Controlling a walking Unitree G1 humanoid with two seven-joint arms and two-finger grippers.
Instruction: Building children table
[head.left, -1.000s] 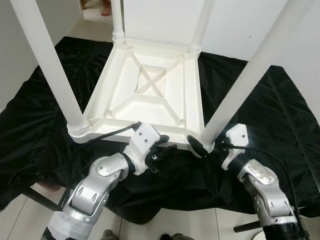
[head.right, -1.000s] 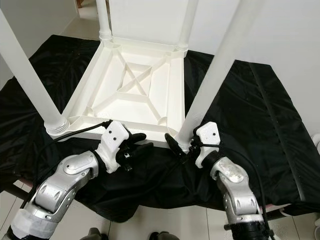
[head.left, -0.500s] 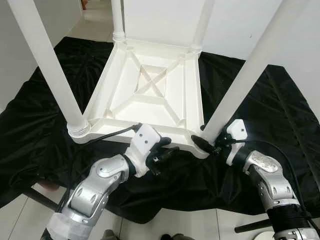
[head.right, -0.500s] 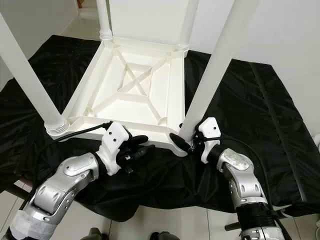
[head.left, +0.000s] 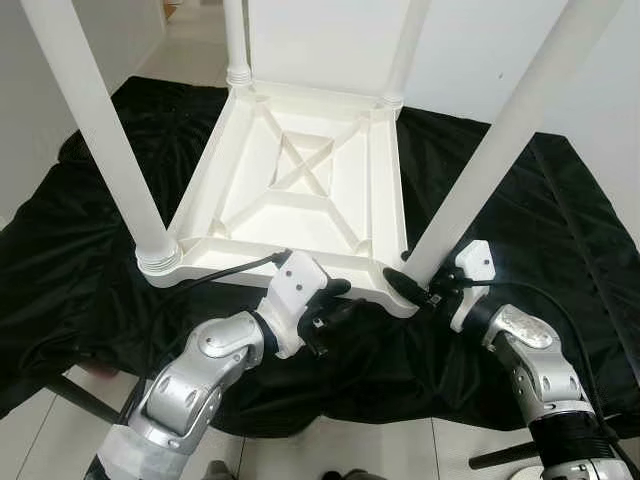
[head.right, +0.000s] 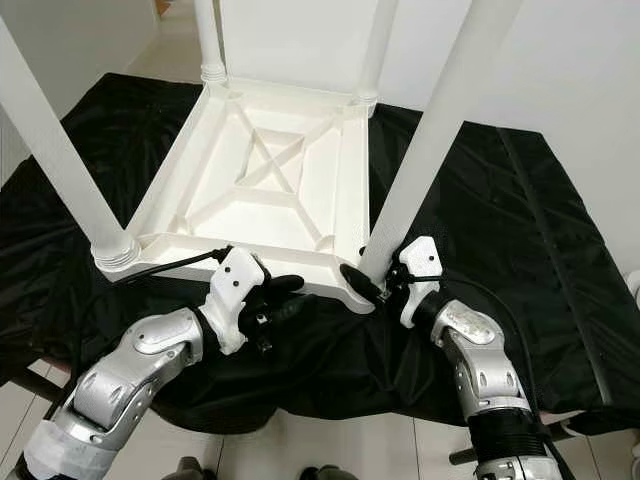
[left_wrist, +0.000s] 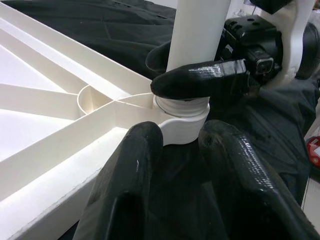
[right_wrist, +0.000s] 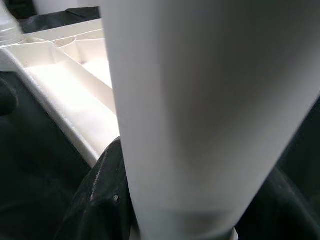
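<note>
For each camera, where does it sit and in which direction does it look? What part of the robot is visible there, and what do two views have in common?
Left eye view: on the head, facing forward and down at the upturned white table on black cloth; both silver arms show.
Right eye view: the same scene from the head's other eye.
Left wrist view: looks along the left claw at the near right leg, where the right claw grips.
Right wrist view: close on that leg, between its own fingers.
Shared: both wrist views show the leg's base.

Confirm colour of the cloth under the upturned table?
Black. The cloth under the white table shows best in the left eye view.
</note>
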